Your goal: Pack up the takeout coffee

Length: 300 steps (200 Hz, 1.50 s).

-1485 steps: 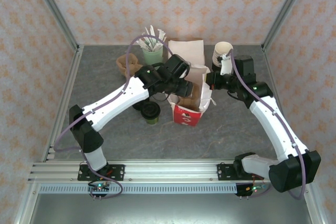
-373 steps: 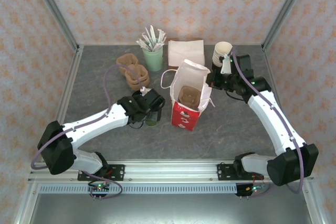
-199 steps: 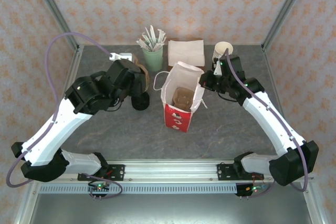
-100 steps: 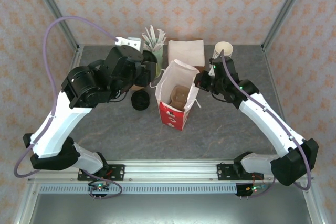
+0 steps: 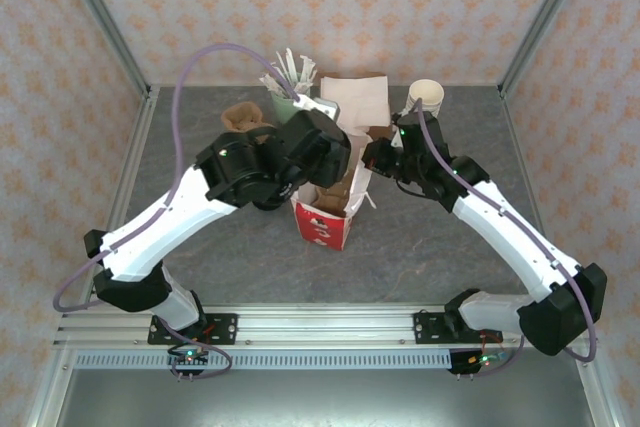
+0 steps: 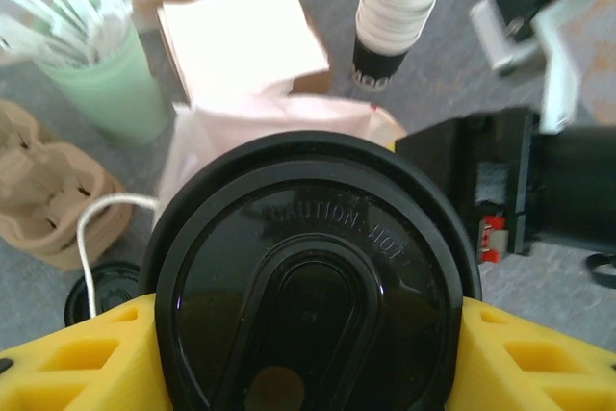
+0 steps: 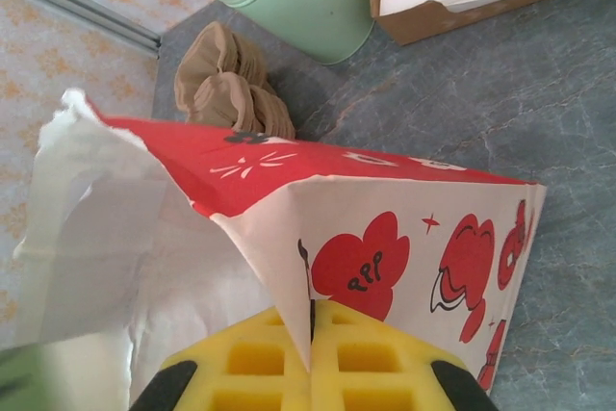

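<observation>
The takeout coffee [image 6: 308, 276] shows its round black lid from above, and my left gripper [image 6: 308, 358] is shut on it, a yellow finger [image 6: 72, 358] at each side. It hangs right over the open mouth of the red-and-white paper bag [image 5: 322, 225], whose pale rim [image 6: 279, 127] shows just beyond the lid. The cup's sides are hidden. My right gripper [image 7: 310, 334] is shut on the bag's upper edge [image 7: 289, 238], holding the bag upright from its right side [image 5: 372, 159].
Behind the bag stand a mint-green cup of stirrers [image 5: 287, 99], a napkin box [image 5: 355, 97] and a stack of cream-rimmed cups [image 5: 424, 99]. A brown cup carrier [image 5: 245, 119] and another black-lidded cup stand to the left. Metal frame posts line the table's sides.
My left arm has swung up and to the right with the coffee, from the table's left side to above the bag. The right gripper has drawn the bag slightly left and nearer.
</observation>
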Each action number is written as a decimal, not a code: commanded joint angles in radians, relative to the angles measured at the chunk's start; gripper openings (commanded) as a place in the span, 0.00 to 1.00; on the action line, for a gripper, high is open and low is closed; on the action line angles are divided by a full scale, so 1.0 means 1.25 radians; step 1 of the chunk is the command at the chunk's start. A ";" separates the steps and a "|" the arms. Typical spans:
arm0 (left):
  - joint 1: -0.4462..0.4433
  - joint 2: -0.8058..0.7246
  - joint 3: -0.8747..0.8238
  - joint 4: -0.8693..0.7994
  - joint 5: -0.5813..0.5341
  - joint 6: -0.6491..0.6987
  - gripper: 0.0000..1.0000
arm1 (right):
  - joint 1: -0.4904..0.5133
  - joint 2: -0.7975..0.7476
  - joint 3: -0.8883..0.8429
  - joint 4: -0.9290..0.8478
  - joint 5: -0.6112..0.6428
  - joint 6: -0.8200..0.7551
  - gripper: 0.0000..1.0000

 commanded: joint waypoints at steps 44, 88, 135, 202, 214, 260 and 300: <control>0.007 0.002 -0.129 0.103 0.023 -0.014 0.58 | 0.005 -0.049 -0.043 0.027 -0.053 -0.008 0.00; 0.037 0.012 -0.213 0.158 0.033 -0.006 0.58 | 0.005 -0.041 -0.023 -0.041 -0.055 -0.042 0.00; 0.058 0.026 -0.295 0.226 0.058 0.009 0.57 | 0.005 -0.037 -0.028 -0.063 -0.122 -0.099 0.00; 0.084 0.041 -0.361 0.290 0.101 -0.004 0.56 | 0.005 -0.002 -0.018 -0.039 -0.125 -0.118 0.00; 0.085 0.042 -0.375 0.296 0.105 -0.004 0.56 | 0.003 0.001 -0.013 -0.040 -0.121 -0.113 0.00; 0.091 0.048 -0.414 0.309 0.117 -0.011 0.55 | -0.001 0.031 0.011 -0.070 -0.102 -0.094 0.01; 0.107 0.045 -0.410 0.312 0.131 -0.007 0.55 | -0.053 0.066 0.084 -0.140 -0.117 -0.118 0.29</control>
